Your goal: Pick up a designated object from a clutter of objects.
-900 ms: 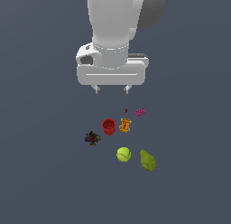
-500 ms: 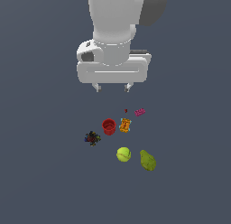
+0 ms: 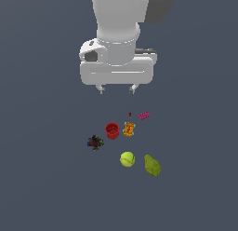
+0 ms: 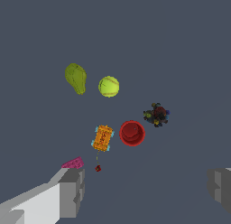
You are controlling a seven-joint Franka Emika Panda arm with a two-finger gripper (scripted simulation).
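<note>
In the exterior view we see our gripper point(image 3: 116, 89) hanging above the floor with its two short fingertips point(image 3: 100, 89) set wide apart and nothing between them. Below it lies the clutter. The pink brick point(image 3: 144, 116) sits nearest the gripper, toward the exterior view's right, with the tiny red speck point(image 3: 129, 114) just beside it on the exterior view's left. Lower in this view stand the red cup point(image 3: 112, 131) and the orange packet point(image 3: 129, 129), close together, the packet on the exterior view's right of the cup. The dark multicoloured cluster point(image 3: 95, 142) lies apart on the exterior view's left. Lowest in this view are the tennis ball point(image 3: 127, 159) and the green pear point(image 3: 152, 165), side by side.

In the wrist view we see both grey fingers point(image 4: 72, 191) far apart, empty. The pink brick point(image 4: 73, 163) shows partly, just past one fingertip, its edge hidden by it. The speck point(image 4: 98, 168) lies near it, then the packet point(image 4: 103, 137), the cup point(image 4: 132, 133) and the cluster point(image 4: 157, 114). The ball point(image 4: 108, 86) and the pear point(image 4: 76, 77) lie farthest from the fingers.
</note>
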